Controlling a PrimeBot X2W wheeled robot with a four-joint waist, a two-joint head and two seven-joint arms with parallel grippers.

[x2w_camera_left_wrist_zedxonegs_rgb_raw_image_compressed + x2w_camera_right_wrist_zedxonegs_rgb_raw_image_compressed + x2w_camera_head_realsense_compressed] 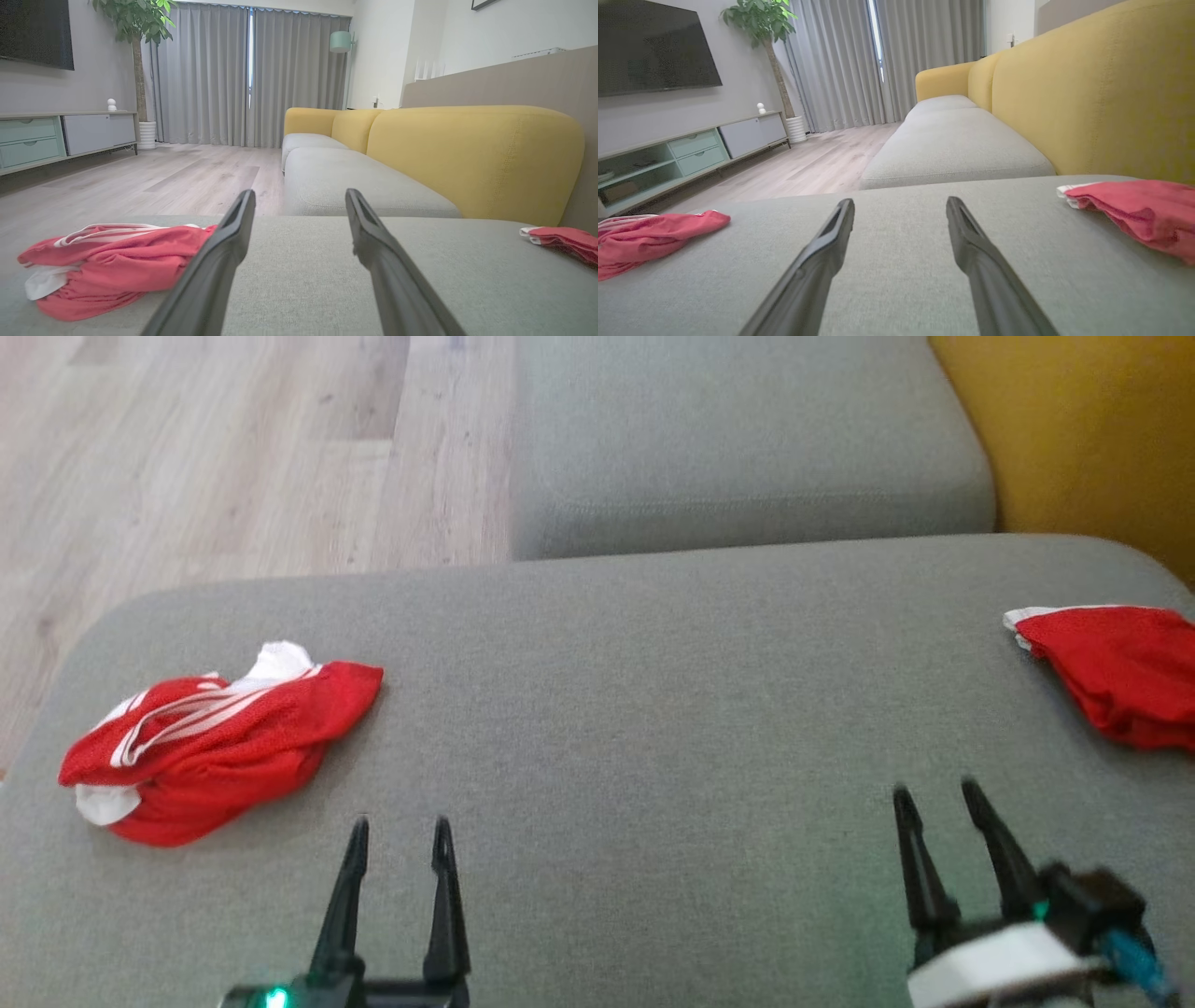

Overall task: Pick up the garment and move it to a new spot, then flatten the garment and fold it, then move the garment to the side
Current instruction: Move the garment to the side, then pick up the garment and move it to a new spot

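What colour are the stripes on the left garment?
White stripes on the red garment; clearest in the head view.

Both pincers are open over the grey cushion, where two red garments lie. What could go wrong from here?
1. The crumpled red garment lies near the edge of the cushion, beside the floor; a clumsy pull might drag it off.
2. It is bunched in layers, so the left pincer may catch only one layer.
3. The other red garment at the right could be taken for the target.
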